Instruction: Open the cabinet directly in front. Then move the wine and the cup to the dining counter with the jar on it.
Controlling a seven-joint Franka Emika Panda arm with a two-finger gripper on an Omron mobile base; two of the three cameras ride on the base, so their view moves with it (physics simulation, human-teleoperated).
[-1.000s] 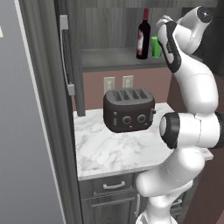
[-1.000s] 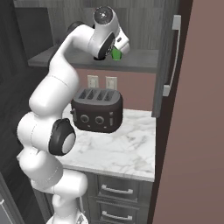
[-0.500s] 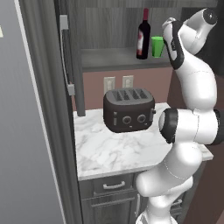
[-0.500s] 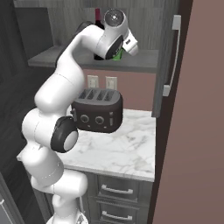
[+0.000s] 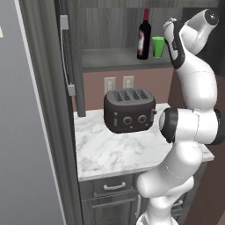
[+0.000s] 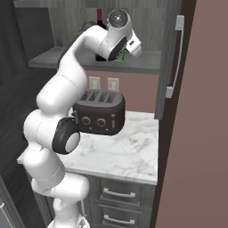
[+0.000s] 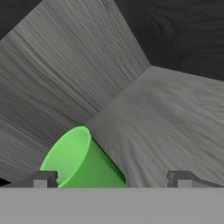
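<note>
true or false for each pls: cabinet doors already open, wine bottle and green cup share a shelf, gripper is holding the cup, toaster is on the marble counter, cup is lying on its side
1. The dark grey wood-grain wall cabinet stands open. True.
2. The dark glass wine bottle with the red foil neck and the small bright green cup stand on the same shelf. True.
3. The two-finger gripper is shut on the cup. False: its jaws stand wide open, and in the hand view the cup sits by one fingertip, not clamped.
4. The black four-slot toaster sits on the white grey-veined marble counter. True.
5. The cup lies on its side. False: in the left base view it stands upright beside the bottle.
</note>
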